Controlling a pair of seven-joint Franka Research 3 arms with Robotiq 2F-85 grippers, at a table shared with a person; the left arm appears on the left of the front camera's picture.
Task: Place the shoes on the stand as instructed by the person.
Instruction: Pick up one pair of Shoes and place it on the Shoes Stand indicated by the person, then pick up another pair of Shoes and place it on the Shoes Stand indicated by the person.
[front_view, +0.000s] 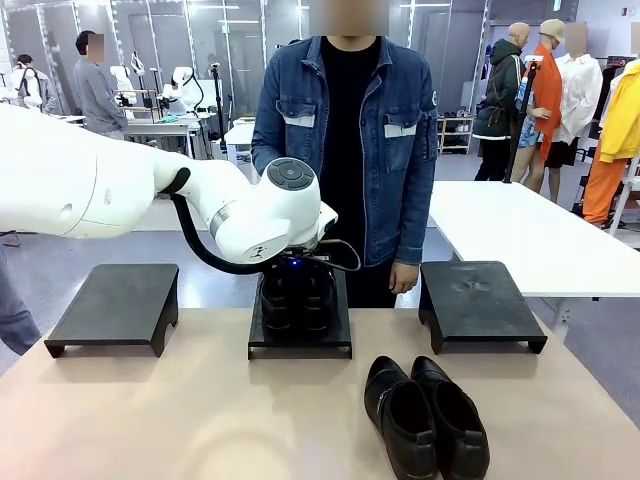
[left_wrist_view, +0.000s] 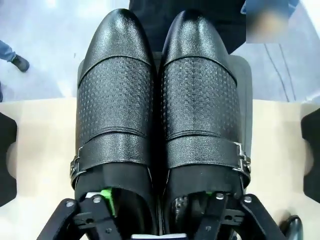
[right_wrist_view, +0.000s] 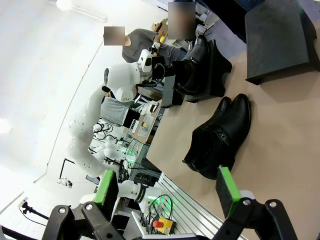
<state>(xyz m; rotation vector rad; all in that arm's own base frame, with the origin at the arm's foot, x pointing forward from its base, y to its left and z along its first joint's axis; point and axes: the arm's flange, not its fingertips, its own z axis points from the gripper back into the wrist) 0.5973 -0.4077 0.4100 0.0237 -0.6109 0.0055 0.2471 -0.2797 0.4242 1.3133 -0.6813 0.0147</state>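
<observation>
One pair of glossy black shoes (left_wrist_view: 160, 100) with buckled straps stands side by side on the middle stand (front_view: 300, 338). My left gripper (left_wrist_view: 160, 205) hangs just over their heel openings, open, one finger (left_wrist_view: 106, 196) at each shoe and the two inner walls between them untouched. The second pair of shoes (front_view: 425, 415) lies on the table at the front right, also seen as shoes (right_wrist_view: 217, 140) ahead of my right gripper (right_wrist_view: 166, 192). That gripper is open and holds nothing. The person (front_view: 345, 130) in a denim jacket stands behind the middle stand, arms down.
Two more black stands sit on the table, a left stand (front_view: 115, 305) and a right stand (front_view: 480, 300), both bare. My left arm (front_view: 150, 195) spans the table's left half. A white table (front_view: 520, 230) stands behind at the right.
</observation>
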